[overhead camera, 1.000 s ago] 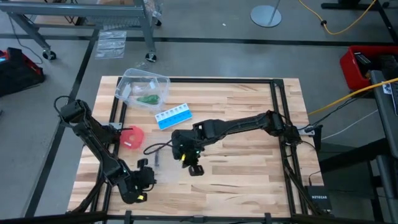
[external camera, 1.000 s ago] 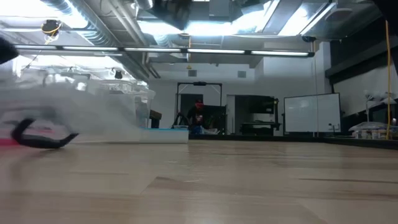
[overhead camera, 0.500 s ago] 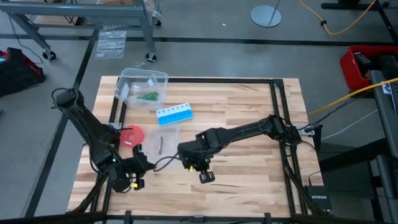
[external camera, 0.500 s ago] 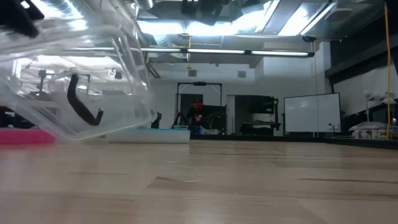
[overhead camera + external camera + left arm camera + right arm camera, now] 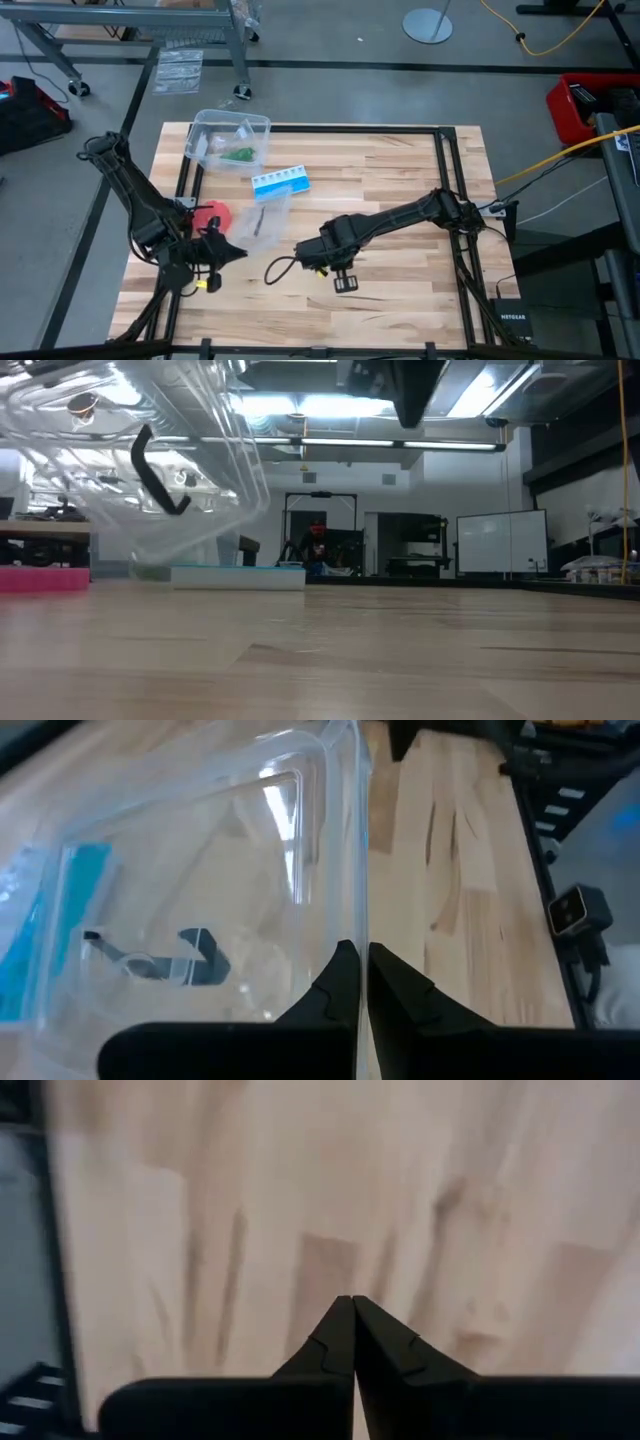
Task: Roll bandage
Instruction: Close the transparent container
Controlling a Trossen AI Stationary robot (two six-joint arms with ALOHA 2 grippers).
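Observation:
The bandage [image 5: 240, 154] is a small green bundle lying inside a clear tub [image 5: 215, 128] at the table's far left. My left gripper [image 5: 358, 948] is near the table's left side [image 5: 236, 247], shut on a second clear plastic box [image 5: 264, 222]. That box holds a small dark hook-shaped piece [image 5: 198, 948]. My right gripper [image 5: 352, 1302] is shut and holds nothing. It points down over bare wood near the table's middle [image 5: 332, 264]. My left gripper pinches the clear box's thin side wall at its rim [image 5: 360, 910] between its two fingers, one finger inside the box and one outside. The fingers slant downward from the table's left. The box [image 5: 170, 460] hangs tilted, lifted clear of the table.
A blue-and-white pill box [image 5: 279, 182] lies beyond the lifted box and a red round disc [image 5: 211, 216] lies beside my left arm. A black cable [image 5: 275, 270] loops from my right arm above the wood. Bare wood stretches across the right half [image 5: 410, 170].
My left gripper has risen and drawn toward the far edge, lifting the clear box off the table and tilting it; the dark piece inside went up with it. My right gripper has moved toward the table's right and near edges and tipped over until it points down.

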